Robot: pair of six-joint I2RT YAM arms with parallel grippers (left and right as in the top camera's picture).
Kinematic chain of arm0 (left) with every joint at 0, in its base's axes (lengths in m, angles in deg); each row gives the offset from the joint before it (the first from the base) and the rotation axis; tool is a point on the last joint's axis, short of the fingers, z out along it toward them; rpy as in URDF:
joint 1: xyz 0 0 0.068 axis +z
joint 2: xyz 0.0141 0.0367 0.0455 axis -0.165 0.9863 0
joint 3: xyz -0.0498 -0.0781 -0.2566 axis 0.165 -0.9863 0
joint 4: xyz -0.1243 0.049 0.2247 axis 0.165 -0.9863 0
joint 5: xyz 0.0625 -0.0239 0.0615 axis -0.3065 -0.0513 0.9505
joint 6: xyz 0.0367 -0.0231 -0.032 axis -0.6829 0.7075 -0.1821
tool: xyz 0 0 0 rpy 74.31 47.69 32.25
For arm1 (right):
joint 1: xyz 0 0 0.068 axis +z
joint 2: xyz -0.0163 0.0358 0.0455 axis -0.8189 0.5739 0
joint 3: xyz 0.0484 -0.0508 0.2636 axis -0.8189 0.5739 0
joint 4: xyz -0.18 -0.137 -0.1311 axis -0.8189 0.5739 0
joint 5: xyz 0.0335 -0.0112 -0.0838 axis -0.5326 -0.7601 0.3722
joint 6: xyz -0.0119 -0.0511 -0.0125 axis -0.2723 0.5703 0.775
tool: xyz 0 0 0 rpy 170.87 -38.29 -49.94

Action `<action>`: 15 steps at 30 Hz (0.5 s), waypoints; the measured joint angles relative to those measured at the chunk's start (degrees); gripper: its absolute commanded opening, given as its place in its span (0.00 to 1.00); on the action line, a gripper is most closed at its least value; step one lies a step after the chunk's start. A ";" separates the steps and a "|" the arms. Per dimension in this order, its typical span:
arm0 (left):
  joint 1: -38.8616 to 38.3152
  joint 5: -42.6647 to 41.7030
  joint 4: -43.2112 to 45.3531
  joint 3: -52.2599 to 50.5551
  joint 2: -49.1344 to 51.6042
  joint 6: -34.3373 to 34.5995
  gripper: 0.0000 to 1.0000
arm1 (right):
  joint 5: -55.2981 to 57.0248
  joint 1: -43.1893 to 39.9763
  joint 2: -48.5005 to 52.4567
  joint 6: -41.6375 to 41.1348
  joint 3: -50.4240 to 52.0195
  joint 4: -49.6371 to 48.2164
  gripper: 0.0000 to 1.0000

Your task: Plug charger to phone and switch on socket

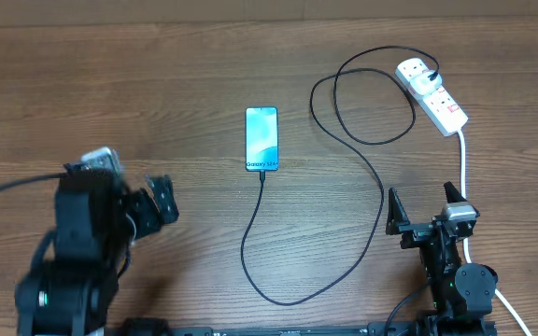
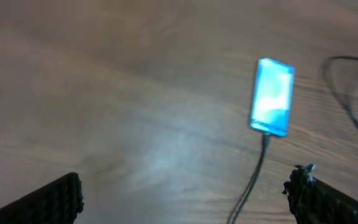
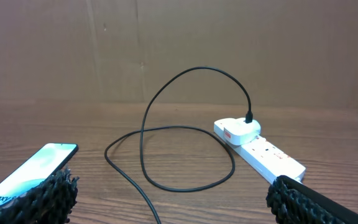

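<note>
Left pincer [image 2: 182, 186] wide open, empty, right pincer [image 1: 421, 198] likewise, charger [image 3: 197, 68] seemingly in phone [image 1: 261, 138]

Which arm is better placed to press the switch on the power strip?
Right. The right gripper sits open on the same side of the table as the power strip, which lies straight ahead in its wrist view. The left gripper, also open, is far across, beyond the phone.
</note>
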 measured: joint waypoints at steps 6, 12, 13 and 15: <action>0.20 -6.25 5.95 -7.89 -8.55 -11.87 1.00 | -0.02 0.00 0.00 0.00 0.00 0.04 1.00; 0.20 -8.44 13.97 -13.55 -9.07 -15.87 1.00 | -0.02 0.00 0.00 0.00 0.00 -0.02 1.00; 0.20 -8.74 15.58 -14.73 -9.51 -16.13 1.00 | -0.02 0.00 0.00 0.02 0.00 0.00 1.00; 0.20 -9.25 19.58 -17.55 -11.26 -16.37 1.00 | -0.04 0.00 0.00 0.02 0.00 0.00 1.00</action>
